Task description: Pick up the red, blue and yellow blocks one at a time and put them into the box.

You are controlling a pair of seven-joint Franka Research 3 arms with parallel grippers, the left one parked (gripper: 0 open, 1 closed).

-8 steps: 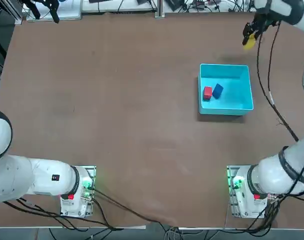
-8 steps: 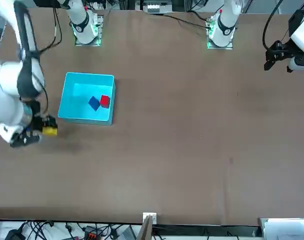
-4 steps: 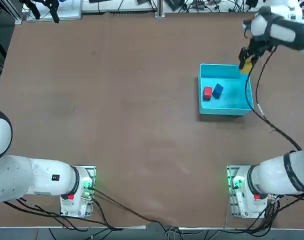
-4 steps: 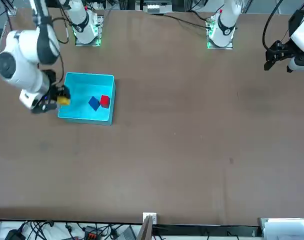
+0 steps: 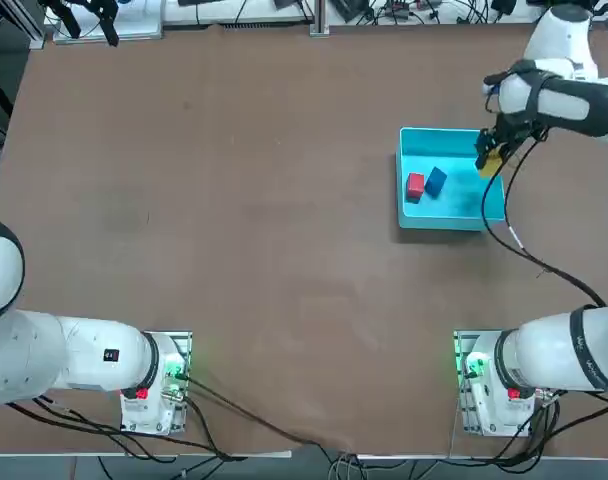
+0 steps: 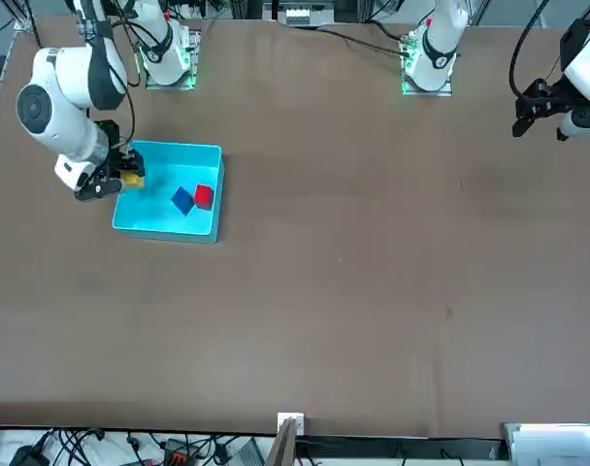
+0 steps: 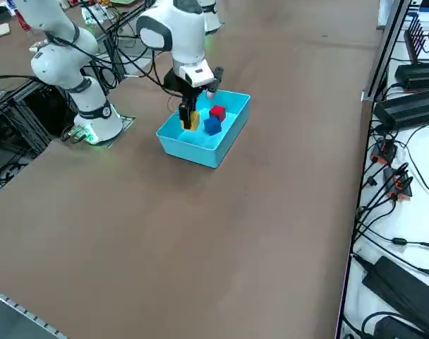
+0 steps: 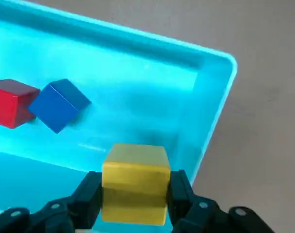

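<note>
Over the box (image 8: 216, 115), near its wall, we are gripping the yellow block (image 8: 136, 187) between the fingers of the right gripper (image 8: 136, 199), while the red block (image 8: 11, 103) and blue block (image 8: 59, 105) are sitting inside. We are judging the yellow one light and stiff, perhaps slightly slick, so we are favouring this hold on two opposite flat sides.

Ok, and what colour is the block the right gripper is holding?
Yellow: the block between the right gripper's fingers, clearest in the right wrist view.
</note>
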